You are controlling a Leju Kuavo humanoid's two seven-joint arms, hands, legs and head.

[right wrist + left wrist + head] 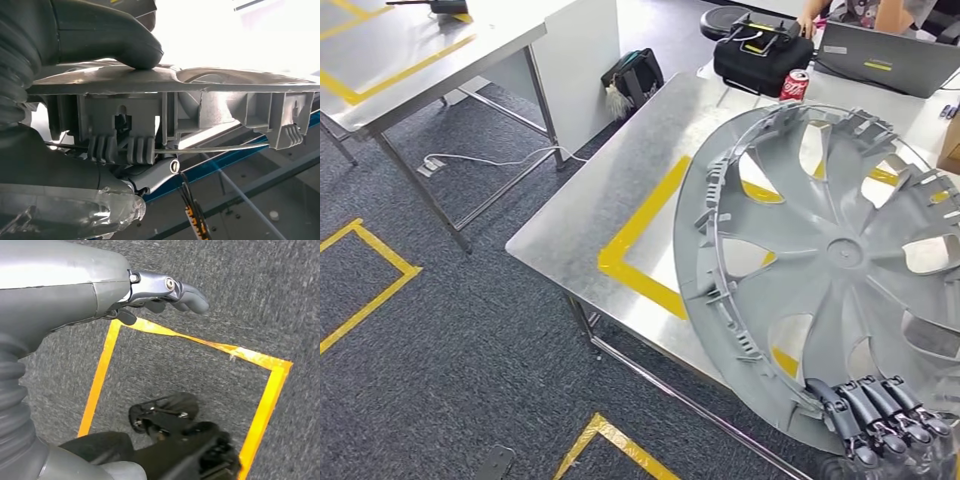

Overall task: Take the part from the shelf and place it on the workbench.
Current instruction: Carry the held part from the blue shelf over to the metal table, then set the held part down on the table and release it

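The steel bench runs from the centre to the right of the head view, yellow tape marking a placement zone on its top. Over it, filling the right half of the frame, hangs the task's part: a big grey wheel cover, inner side up, ribs and clips showing round its rim. It is tilted, its near edge at the lower right and its far edge up toward the red soda can at upper centre-right. Whether its far rim touches the bench I cannot tell.

The right hand sits at the bottom right of the head view, dark fingers curled over the cover's near rim. The right wrist view confirms the hold: the thick grey thumb presses on one face of the rim, the rest of the hand under the clips. So the cover stretches away from the fingers, up and left across the taped zone; the right hand is the one to set it down, and to my eye the move wanted is a lowering and levelling onto the bench.

The left hand hangs over grey carpet with a yellow tape square, fingers loosely extended, holding nothing.
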